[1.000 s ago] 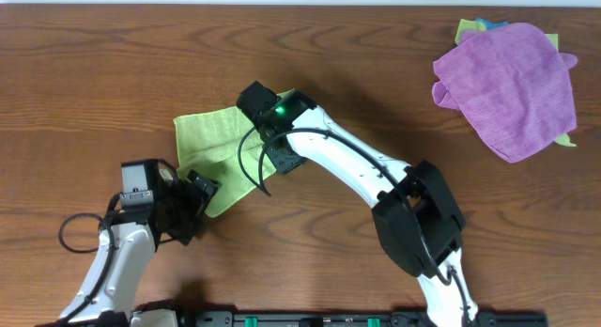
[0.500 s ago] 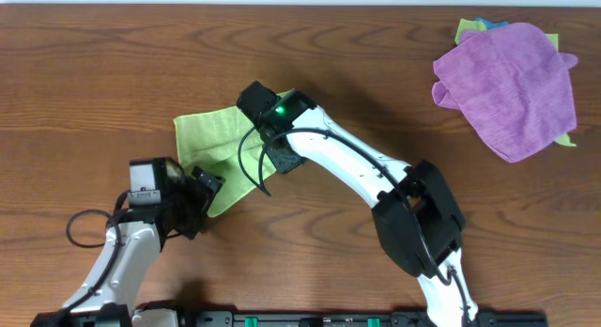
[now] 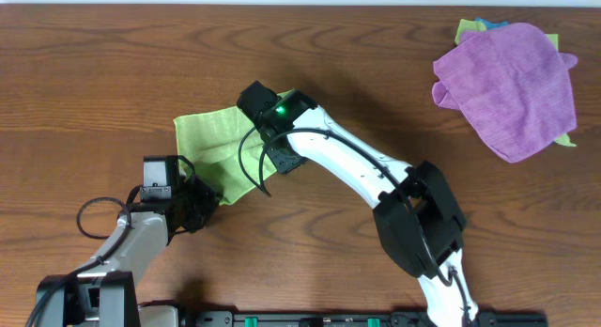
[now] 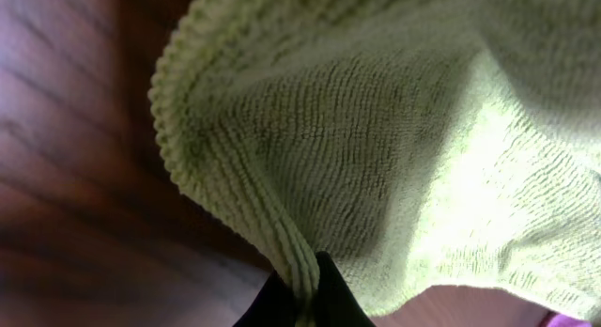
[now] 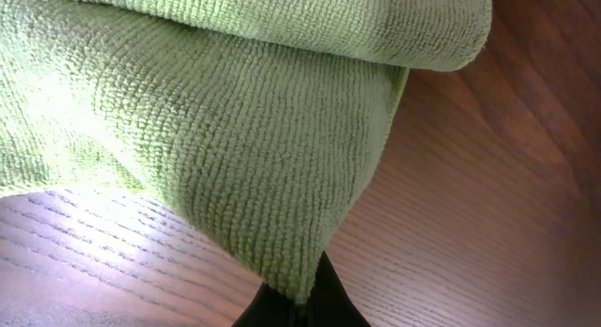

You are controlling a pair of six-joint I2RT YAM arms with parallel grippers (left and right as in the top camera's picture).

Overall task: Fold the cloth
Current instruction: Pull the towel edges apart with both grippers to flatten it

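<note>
— Where is the cloth (image 3: 208, 144)?

— On the worktop (image 3: 94, 64), left of the middle, spread between the two arms. It lies well apart from the purple cloth (image 3: 507, 87) at the far right.

— What about the left fingers (image 4: 333, 303)?

— Pinched together on the cloth's near corner. In the left wrist view the ribbed hem runs down between the dark tips.

— And the right fingers (image 5: 331, 303)?

— Closed on a corner at the cloth's right side. There the fabric comes to a point between the tips, with a rolled fold above it.
</note>
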